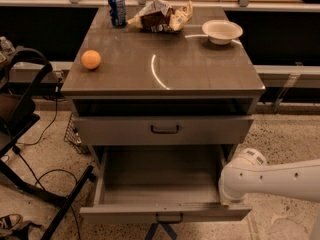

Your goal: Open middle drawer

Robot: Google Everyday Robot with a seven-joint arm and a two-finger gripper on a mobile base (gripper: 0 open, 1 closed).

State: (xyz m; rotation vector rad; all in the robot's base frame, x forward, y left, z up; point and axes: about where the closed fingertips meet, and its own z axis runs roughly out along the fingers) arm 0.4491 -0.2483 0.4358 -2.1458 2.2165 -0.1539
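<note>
Opening step, item one: the middle drawer stands drawn well out of the grey cabinet, with its plain interior showing. Its low front is nearest the camera, with the dark loop handle at centre. You may judge the pull near done, if not finished. Item two: the pincer sits at the tip of the white arm, just beside the drawer's right front corner and apart from the handle. Whether it is released or clenched you cannot tell. Handling note: if more travel is wanted, take the handle at its centre and draw straight toward the front, level with the runners, so the wide drawer does not rack, and ease off before the stops. Item three: the upper drawer is closed directly above, so keep the arm below its bottom edge. Item four: the bench carries an orange, a soda can, crumpled snack bags and a white bowl, all well apart from the work. Room: the speckled floor to the right of the cabinet looks your best way out. The left side is crowded by a black stand, a trailing cable and a wire basket. Crossed dark tape shows on the floor under the drawer front; avoid dropping low at centre.
</note>
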